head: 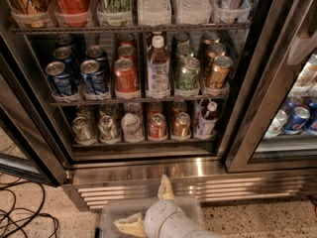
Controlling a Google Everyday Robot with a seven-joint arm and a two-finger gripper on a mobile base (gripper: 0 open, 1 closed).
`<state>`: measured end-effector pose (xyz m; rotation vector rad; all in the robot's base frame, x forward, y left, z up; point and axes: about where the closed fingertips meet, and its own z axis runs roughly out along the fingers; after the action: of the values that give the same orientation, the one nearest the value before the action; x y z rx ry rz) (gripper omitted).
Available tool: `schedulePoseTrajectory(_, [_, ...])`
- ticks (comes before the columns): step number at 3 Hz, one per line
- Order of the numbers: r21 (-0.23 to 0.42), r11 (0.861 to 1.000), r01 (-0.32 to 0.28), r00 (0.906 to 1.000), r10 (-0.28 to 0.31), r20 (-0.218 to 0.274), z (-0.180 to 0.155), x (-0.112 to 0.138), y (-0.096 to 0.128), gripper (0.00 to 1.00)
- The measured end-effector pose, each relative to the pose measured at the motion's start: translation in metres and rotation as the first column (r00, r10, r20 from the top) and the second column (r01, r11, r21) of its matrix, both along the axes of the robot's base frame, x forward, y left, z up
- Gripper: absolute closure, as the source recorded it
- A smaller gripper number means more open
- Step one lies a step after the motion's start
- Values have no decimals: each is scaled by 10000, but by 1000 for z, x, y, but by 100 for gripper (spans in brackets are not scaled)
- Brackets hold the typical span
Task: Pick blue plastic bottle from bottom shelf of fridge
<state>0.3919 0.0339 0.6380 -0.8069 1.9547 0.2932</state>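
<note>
Fridge [148,168] with a steel frame fills the camera view, its dark interior lined with racks of drinks above a ribbed grille [208,190]. The blue plastic bottle [207,119] stands upright at the right end of the bottom shelf [143,144], white cap up, just beside a row of cans [157,126] to its left. On the rack above, a taller white-capped bottle [157,68] stands among more cans. The gripper [143,205] sits low at the bottom edge, well apart from the bottle and below the grille, over a clear plastic bin [194,208]. Its two pale yellow fingers [166,188] are spread wide and hold nothing. Dark cables [22,217] lie on the speckled floor at left.
</note>
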Motion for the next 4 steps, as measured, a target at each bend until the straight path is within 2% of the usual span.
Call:
schedulePoseTrajectory(1, [-417,9991,82,9948,-39,1022,-27,9,-8,0])
schedulePoseTrajectory(2, [-651,9920,1082,9761,-936,1963,-41,35,-35,0])
schedulePoseTrajectory(3, [-752,9610,2661,9320,-2366,2745,-44,71,-74,0])
schedulePoseTrajectory(4, [-407,8747,4829,8303,-4426,3386,-36,109,-138,0])
